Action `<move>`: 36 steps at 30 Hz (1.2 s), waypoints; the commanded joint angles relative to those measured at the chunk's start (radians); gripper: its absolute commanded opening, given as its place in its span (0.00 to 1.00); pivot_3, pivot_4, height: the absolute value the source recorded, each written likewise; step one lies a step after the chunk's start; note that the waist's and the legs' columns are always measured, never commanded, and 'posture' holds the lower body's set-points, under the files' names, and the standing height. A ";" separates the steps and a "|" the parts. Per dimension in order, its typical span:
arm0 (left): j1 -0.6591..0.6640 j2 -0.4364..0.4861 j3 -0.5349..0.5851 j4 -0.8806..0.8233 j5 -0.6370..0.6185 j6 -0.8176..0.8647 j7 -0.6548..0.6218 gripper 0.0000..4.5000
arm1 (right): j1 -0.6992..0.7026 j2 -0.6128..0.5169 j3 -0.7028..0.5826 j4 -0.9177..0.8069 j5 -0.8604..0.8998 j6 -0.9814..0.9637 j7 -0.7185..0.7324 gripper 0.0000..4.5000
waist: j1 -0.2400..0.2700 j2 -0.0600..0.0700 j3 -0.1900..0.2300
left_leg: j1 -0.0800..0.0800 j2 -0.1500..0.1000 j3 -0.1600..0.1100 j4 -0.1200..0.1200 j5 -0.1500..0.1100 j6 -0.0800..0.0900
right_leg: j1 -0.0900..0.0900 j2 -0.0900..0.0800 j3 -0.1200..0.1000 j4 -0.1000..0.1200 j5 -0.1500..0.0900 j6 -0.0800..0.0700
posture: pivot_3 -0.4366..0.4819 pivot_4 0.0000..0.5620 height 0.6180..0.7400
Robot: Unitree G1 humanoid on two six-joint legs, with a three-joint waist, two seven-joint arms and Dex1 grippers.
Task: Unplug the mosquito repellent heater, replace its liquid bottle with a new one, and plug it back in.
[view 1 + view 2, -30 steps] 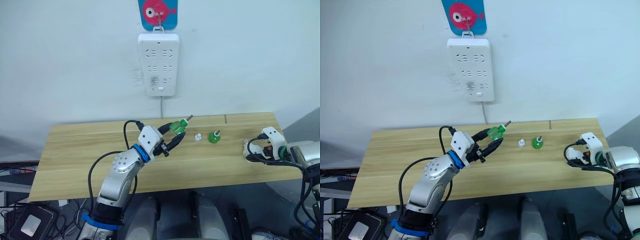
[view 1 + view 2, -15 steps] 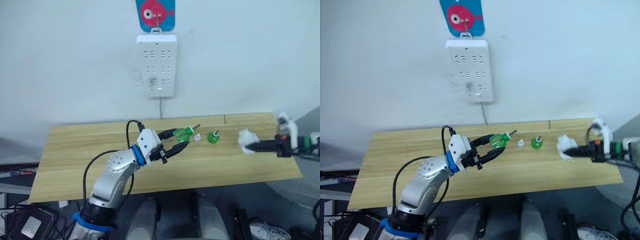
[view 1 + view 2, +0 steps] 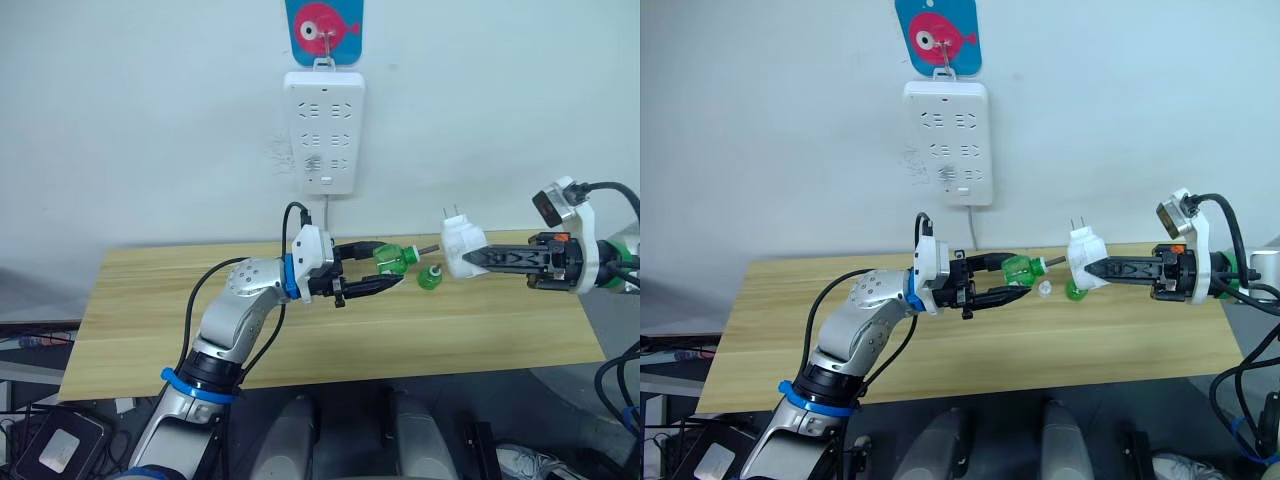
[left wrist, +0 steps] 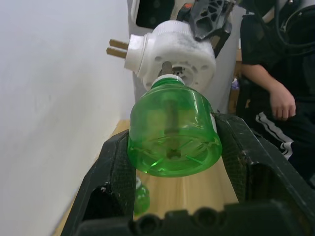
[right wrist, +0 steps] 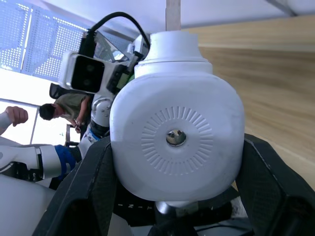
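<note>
— Heater [image 3: 460, 245] hanging in the air above the far right part of the table [image 3: 150, 330], pinched at its rounded body by the right gripper [image 3: 478, 260], prongs pointing up toward the wall.

— And holding what on the other side?

— Gripping a green liquid bottle [image 3: 395, 259], lying on its side between the two black fingers [image 4: 115, 167] of the left gripper [image 3: 388, 277], neck and wick aiming at the heater. Hovering over the middle of the table's far edge, clear of the wood.

— Touching yet?

— Nearly meeting. Showing in the left wrist view as wick tip right at the heater's opening; from the head views, still a slim gap between bottle top and white shell. Cannot tell more exactly than that.

— Anything sitting on the table itself?

— Standing upright near the far edge, below and between the two grippers: a second green bottle [image 3: 428, 276]. Lying just beside it on its left, a small white cap [image 3: 1045, 289].

— And behind?

— Hanging on the wall above the table's far edge: a white power strip [image 3: 325, 130], cord dropping down behind the table, hooked under a blue card with a pink fish [image 3: 327, 22]. Sitting beyond the table in the left wrist view: a person in dark clothes [image 4: 275, 83].
</note>
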 commanded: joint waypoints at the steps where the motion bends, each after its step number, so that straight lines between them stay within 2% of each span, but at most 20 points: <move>1: -0.010 -0.015 -0.004 -0.007 0.002 -0.026 -0.018 0.50 | -0.014 -0.013 -0.039 0.002 0.133 0.008 -0.089 0.66 | -0.004 0.000 0.000 | 0.000 0.000 0.000 0.000 0.000 0.000 | 0.000 0.000 0.001 0.000 0.000 0.000 | 0.52 0.44 1.00; 8: -0.015 -0.022 -0.004 -0.009 0.009 -0.033 -0.032 0.50 | -0.021 0.002 -0.049 0.040 0.237 0.008 -0.224 0.66 | -0.002 0.000 0.000 | 0.000 0.000 0.001 0.000 0.000 0.000 | -0.001 0.000 0.002 0.001 0.000 0.000 | 0.52 0.44 1.00; 16: -0.020 -0.034 -0.010 -0.010 0.020 -0.037 -0.032 0.50 | -0.039 0.029 -0.035 0.055 0.314 0.008 -0.312 0.66 | -0.002 0.000 0.000 | 0.000 0.000 0.001 0.000 0.000 0.000 | -0.001 0.000 0.002 0.001 0.000 0.000 | 0.53 0.45 1.00; 36: -0.045 -0.044 0.004 0.000 0.029 -0.037 -0.023 0.50 | -0.008 0.033 -0.005 0.026 0.367 0.003 -0.347 0.66 | -0.001 0.000 0.000 | 0.000 0.000 0.001 0.000 0.000 0.001 | -0.001 0.001 0.002 0.001 0.000 0.000 | 0.54 0.46 1.00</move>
